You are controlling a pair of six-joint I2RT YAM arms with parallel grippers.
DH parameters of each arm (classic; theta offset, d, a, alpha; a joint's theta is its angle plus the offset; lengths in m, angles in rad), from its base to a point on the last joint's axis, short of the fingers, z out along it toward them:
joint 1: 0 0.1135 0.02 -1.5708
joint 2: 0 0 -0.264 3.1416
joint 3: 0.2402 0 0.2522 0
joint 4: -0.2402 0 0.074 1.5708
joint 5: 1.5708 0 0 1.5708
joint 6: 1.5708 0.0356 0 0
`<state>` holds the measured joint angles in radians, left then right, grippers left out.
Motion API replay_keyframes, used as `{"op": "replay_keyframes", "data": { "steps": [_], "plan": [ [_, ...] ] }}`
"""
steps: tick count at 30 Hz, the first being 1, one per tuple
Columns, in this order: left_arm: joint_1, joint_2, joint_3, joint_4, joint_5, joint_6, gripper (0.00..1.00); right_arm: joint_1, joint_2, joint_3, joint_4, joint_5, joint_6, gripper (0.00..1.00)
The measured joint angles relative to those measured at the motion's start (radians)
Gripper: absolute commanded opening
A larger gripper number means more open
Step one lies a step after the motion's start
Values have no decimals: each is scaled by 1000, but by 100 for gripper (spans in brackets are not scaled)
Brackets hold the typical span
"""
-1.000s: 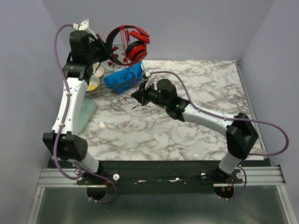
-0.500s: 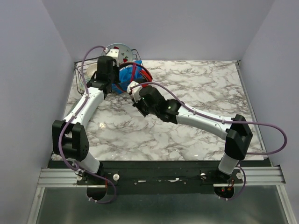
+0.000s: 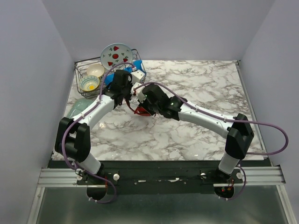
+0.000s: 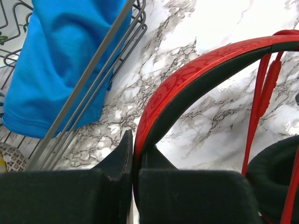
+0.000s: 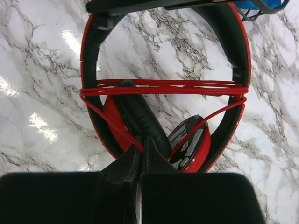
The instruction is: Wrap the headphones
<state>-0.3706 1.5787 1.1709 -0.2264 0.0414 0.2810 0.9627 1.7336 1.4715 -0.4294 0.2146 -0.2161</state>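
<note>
**Operator:** Where does the wrap stand?

**Spotter:** Near its end, I'd judge. Your left fingers (image 4: 117, 158) are clamped on the band of the headphones (image 4: 196, 70). Several turns of cable (image 5: 163, 87) lie taut across the band, just ahead of your right fingers (image 5: 124, 163). Those are pressed together, and a loose strand runs down into their tips, so it looks nipped there. The cups sit right in front of them, over the tabletop (image 5: 46, 56); I can't tell whether they rest on it.

**Operator:** Next move?

**Spotter:** Probably tucking that last strand under the turns, or making one more pass round the band. Keep it tight and your left grip firm, or the band may twist.

**Operator:** Anything in the way?

**Spotter:** The rack (image 4: 88, 79), with a blue cloth (image 4: 60, 60) in it, stands just beside your left fingers. Bowls (image 3: 89, 83) and a plate (image 3: 116, 54) lie beyond. Your two wrists are close together, so swing small.
</note>
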Motion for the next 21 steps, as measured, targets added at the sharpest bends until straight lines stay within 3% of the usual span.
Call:
{"op": "replay_keyframes", "data": {
  "steps": [7,10,12,14,21],
  "plan": [
    [-2,0,-26,-33,60,38,0,-89,5,-21,10,-51,29,24],
    [-4,3,-36,-92,73,44,0,-124,19,-39,25,-77,39,25],
    [-5,11,-36,-137,89,45,0,-140,35,-54,35,-98,45,21],
    [-5,18,-36,-171,101,45,0,-151,53,-68,42,-115,51,10],
    [-5,25,-37,-216,121,45,0,-151,61,-108,74,-141,55,1]
  ]
}}
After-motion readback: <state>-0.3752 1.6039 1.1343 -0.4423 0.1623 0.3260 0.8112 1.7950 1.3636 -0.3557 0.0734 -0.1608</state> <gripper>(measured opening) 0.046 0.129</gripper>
